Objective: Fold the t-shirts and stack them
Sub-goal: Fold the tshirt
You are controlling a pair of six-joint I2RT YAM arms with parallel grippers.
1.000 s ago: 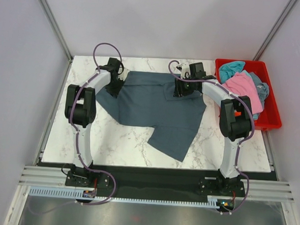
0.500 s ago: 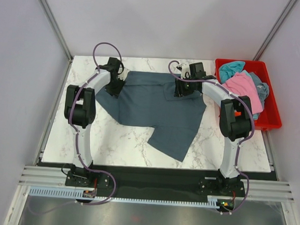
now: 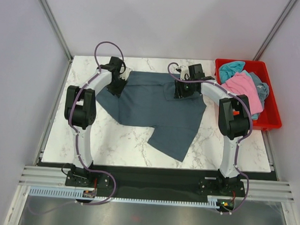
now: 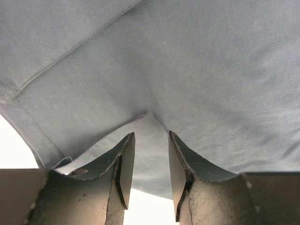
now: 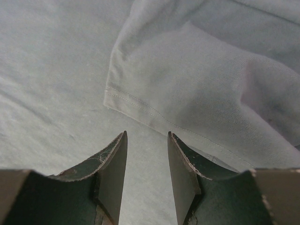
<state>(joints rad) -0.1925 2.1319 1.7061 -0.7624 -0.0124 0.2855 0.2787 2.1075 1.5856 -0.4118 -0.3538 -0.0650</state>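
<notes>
The large dark slate-blue t-shirt (image 3: 155,107) lies spread on the marble table, with one corner trailing toward the near edge. My left gripper (image 3: 115,87) is at its far left edge, jaws open, and a raised fold of the cloth (image 4: 154,70) lies between the fingers (image 4: 151,136). My right gripper (image 3: 180,92) is at the shirt's far right part, jaws open over the cloth (image 5: 147,133), just short of a folded-over sleeve hem (image 5: 154,115). A pink shirt (image 3: 242,85) and a teal one (image 3: 231,68) lie in the bin. The orange shirt is mostly hidden behind my right arm.
The red plastic bin (image 3: 273,109) stands at the table's far right, holding the loose shirts, one of them grey-blue (image 3: 262,91). Bare marble (image 3: 112,141) shows at the near left and along the left edge. Walls close in on both sides.
Both grippers have shifted slightly at the shirt's far edge, the left a little farther back. The shirt's outline is nearly unchanged.
</notes>
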